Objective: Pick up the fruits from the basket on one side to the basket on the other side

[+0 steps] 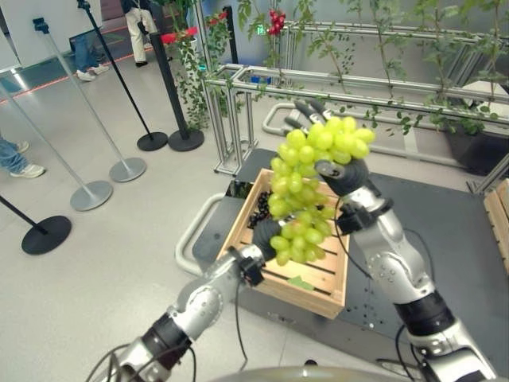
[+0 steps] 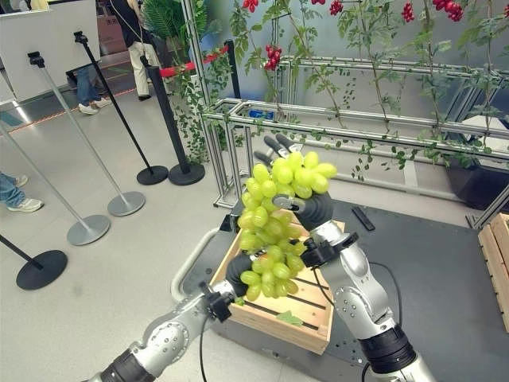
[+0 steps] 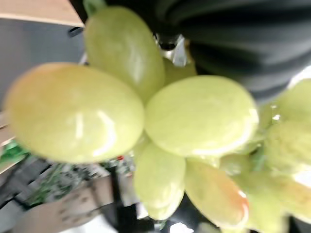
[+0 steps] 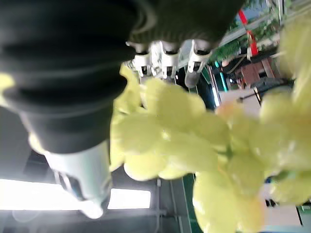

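A big bunch of green grapes hangs in the air above a wooden crate. My right hand is opening at the top of the bunch, thumb in front and fingers reaching up behind it; the right wrist view shows those fingers spread over the grapes. My left hand sits against the lower end of the bunch, mostly hidden behind it. Grapes press right up to its dark cover. Dark grapes lie in the crate's far left corner.
The crate stands on a dark platform, with a green leaf on its slats. A second wooden crate is at the right edge. A metal frame with vines stands behind. Stanchions and people stand on the floor to the left.
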Robot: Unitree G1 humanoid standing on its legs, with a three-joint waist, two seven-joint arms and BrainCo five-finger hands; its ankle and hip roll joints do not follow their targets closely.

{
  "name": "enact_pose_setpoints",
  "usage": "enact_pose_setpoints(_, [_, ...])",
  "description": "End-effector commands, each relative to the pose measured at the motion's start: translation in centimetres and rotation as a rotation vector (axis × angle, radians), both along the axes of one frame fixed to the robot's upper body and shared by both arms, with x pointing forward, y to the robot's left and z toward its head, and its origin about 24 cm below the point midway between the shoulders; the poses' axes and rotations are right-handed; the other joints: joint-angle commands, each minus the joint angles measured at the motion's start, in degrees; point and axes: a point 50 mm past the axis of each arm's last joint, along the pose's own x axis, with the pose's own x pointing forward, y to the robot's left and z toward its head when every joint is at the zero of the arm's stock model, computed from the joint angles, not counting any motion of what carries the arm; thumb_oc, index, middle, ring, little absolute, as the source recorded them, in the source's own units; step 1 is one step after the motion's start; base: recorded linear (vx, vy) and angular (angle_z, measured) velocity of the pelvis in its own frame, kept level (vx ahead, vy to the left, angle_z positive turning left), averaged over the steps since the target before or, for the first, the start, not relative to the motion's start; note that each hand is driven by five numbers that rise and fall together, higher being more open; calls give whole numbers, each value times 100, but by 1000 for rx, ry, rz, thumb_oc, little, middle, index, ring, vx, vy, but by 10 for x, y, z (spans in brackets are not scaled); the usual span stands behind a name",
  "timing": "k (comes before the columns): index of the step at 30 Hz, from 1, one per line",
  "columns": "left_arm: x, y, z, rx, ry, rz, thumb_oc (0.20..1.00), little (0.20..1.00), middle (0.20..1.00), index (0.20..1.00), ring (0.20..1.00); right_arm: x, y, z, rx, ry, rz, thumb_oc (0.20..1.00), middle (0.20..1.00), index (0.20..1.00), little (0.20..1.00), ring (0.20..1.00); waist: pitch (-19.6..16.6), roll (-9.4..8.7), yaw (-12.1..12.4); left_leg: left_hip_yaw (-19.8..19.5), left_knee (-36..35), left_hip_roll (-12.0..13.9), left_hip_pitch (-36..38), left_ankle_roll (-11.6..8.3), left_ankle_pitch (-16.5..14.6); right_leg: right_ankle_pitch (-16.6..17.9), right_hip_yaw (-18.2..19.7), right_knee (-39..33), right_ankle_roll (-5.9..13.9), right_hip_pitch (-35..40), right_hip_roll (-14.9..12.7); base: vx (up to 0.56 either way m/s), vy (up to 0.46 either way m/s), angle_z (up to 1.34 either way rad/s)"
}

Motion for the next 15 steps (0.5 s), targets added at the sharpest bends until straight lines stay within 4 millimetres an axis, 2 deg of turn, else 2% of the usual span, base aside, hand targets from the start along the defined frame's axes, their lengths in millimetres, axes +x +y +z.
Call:
enact_pose_setpoints(1, [3,11,39,-72,-218,57,200,200,200,200,200,-6,-7,20,122,-103,-8,1000,1000,1000,1000,1000,-151,-298,121,-342,193,-61,-84,80,-169,-584,-254,425,551,371,-300,-29,-111,6])
enact_pose_setpoints(2, [4,21,42,-63,-242,108,200,200,200,200,200,-5,-6,17,122,-92,6,1000,1000,1000,1000,1000,-142,-300,183,-390,256,-35,-121,53,-158,-617,-304,443,516,394,-275,-33,-97,17])
enact_pose_setpoints(4, [3,29,43,-53,-260,147,200,200,200,200,200,-5,-5,15,113,-83,10,1000,1000,1000,1000,1000,-126,-298,261,-500,354,-6,-206,21,-140,-651,-391,436,474,420,-244,-64,-109,28])
enact_pose_setpoints(8, [0,51,45,-37,-289,260,200,200,200,200,200,-4,-9,6,125,-48,1,1000,1000,1000,1000,1000,33,-278,623,-1008,589,-18,-561,-110,-11,-768,-778,450,347,489,-174,-122,-104,42])
enact_pose_setpoints(10, [0,58,47,-25,-307,306,200,200,200,200,200,-3,-15,2,131,-34,-26,1000,1000,1000,1000,1000,126,-239,806,-1414,698,-86,-1005,-247,204,-813,-1285,462,290,450,-201,-224,-55,79])
enact_pose_setpoints(11, [0,58,46,-28,-303,311,200,200,200,200,200,-4,-19,1,128,-31,-47,1000,1000,1000,1000,1000,164,-232,828,-1379,815,-97,-1174,-281,216,-831,-1545,441,280,473,-239,-229,1,151])
enact_pose_setpoints(12, [2,59,49,-28,-315,331,200,200,200,200,200,-5,-24,1,122,-39,-73,1000,1000,1000,1000,1000,214,-228,782,-984,944,-14,-1369,-246,274,-809,-1808,420,286,466,-292,-135,6,250])
enact_pose_setpoints(13, [4,63,52,-12,-335,367,200,200,200,200,200,-6,-29,1,124,-39,-95,1000,1000,1000,1000,1000,193,-257,680,-223,1076,257,-1391,-218,175,-880,-1965,455,331,486,-321,-128,46,280])
enact_pose_setpoints(14, [7,65,55,-3,-348,386,200,200,200,200,200,-5,-30,0,125,-33,-108,1000,1000,1000,1000,1000,147,-251,589,510,1048,527,-1369,-204,201,-872,-2199,435,327,488,-362,-51,27,221])
enact_pose_setpoints(15, [7,65,55,-3,-349,386,200,200,200,200,200,-5,-30,0,125,-34,-108,1000,1000,1000,1000,1000,146,-250,591,514,1048,528,-1369,-204,201,-871,-2195,435,327,484,-362,-68,110,143])
